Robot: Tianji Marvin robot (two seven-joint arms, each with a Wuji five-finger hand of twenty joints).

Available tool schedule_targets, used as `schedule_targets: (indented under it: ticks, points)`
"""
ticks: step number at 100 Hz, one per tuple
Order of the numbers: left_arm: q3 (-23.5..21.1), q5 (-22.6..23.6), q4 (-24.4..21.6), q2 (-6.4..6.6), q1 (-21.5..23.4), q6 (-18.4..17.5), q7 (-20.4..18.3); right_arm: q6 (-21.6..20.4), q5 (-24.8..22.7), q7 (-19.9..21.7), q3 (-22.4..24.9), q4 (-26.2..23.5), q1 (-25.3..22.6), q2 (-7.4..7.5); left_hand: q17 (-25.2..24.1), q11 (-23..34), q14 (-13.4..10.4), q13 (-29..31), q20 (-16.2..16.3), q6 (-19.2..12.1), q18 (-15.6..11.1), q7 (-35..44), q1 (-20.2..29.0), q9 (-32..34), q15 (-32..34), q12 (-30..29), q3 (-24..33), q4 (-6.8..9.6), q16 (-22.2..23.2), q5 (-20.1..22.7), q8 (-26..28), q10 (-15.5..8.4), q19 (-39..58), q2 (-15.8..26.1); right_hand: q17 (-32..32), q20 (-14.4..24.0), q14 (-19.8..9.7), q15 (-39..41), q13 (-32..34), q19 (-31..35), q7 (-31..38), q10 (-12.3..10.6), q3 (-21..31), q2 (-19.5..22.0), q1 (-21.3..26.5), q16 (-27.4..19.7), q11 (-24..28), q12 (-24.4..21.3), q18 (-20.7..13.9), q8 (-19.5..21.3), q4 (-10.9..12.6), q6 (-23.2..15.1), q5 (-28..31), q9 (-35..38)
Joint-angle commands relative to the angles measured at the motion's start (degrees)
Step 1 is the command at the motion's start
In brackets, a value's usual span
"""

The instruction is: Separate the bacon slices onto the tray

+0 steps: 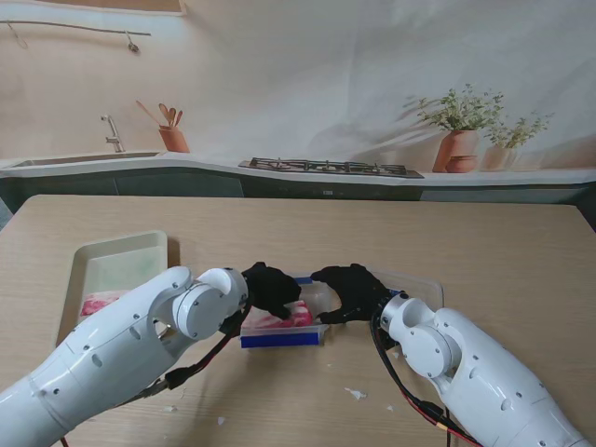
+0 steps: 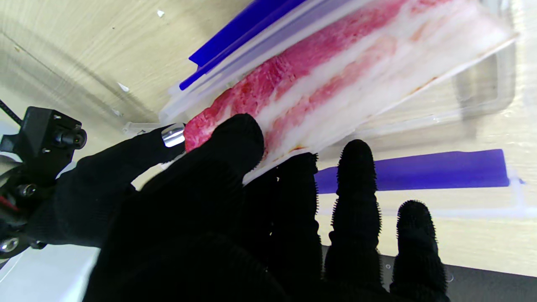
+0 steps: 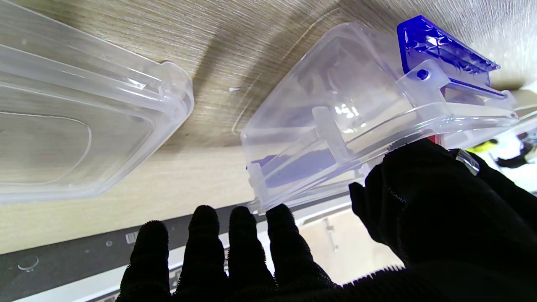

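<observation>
Both black-gloved hands meet at a clear plastic container (image 1: 284, 326) with blue trim at the middle of the wooden table (image 1: 484, 251). The left hand (image 1: 270, 289) is closed on the bacon slices (image 1: 279, 319): in the left wrist view the thumb (image 2: 228, 142) presses on the top of the red-and-white bacon (image 2: 319, 79) at its near end, with the other fingers (image 2: 354, 167) under the meat, so the end is pinched between them. The bacon sits at the container, raised at a slant over its blue-edged rim (image 2: 415, 170). The right hand (image 1: 352, 289) is open against the container's right end; the right wrist view shows the thumb (image 3: 415, 176) bearing on the clear wall (image 3: 335, 117) beside a blue latch (image 3: 440, 46), the four fingers (image 3: 239, 235) extended side by side past the box's edge. A clear lid (image 3: 84, 113) lies flat on the table just beside the container, not touching it. The white tray (image 1: 116, 265) stands well to the left, partly behind the left arm, with one pink slice (image 1: 98, 304) already lying in its near part. Small white scraps (image 1: 356, 394) lie on the table nearer to me. Behind the table runs a counter with a sink, hob and potted plants (image 1: 461, 126).
</observation>
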Motion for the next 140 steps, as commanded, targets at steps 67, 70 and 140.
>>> schedule_targets:
  ticks: [67,70,140]
  points:
    - [-6.7,-0.7,-3.5,-0.75,5.8,-2.1,3.9,-0.1,0.0,0.6,-0.2,0.1,-0.3,-0.33,2.6,8.5,1.1,5.7,1.1,4.1,2.6,6.0,7.0,0.6,4.7,3.3,-3.6,-3.82,2.6,-5.7,4.0,4.3,5.9,4.4,-0.3,1.2,-1.4,0.0,-1.6,-0.2,-0.5,-0.8,0.3,0.0,0.6,0.1,0.6,0.1,0.2,-0.3,-0.2,0.2,-0.6,-0.3]
    - [-6.8,-0.9,-3.4,-0.82,5.9,-2.0,4.2,-0.1,0.0,0.6,-0.2,0.1,-0.3,-0.33,2.8,8.9,1.2,5.7,1.2,4.1,2.5,6.3,7.2,0.6,5.3,3.8,-3.5,-3.93,3.1,-6.0,4.1,4.4,6.1,4.4,-0.3,1.2,-1.3,0.0,-1.6,-0.2,-0.5,-0.9,0.3,0.0,0.6,0.1,0.6,0.1,0.3,-0.3,-0.2,0.2,-0.6,-0.3]
    - [-14.1,-1.5,-5.4,-1.92,12.0,-6.8,11.4,-0.1,0.0,0.7,-0.2,0.0,-0.3,-0.3,4.7,8.4,2.4,5.0,2.4,4.8,0.7,8.7,7.9,0.8,5.9,7.6,1.2,-5.97,4.8,-7.1,5.6,4.9,8.2,3.4,-0.3,1.2,-1.4,0.0,-1.6,-0.2,-0.5,-0.9,0.3,0.0,0.6,0.2,0.6,0.1,0.2,-0.3,-0.2,0.2,-0.7,-0.2]
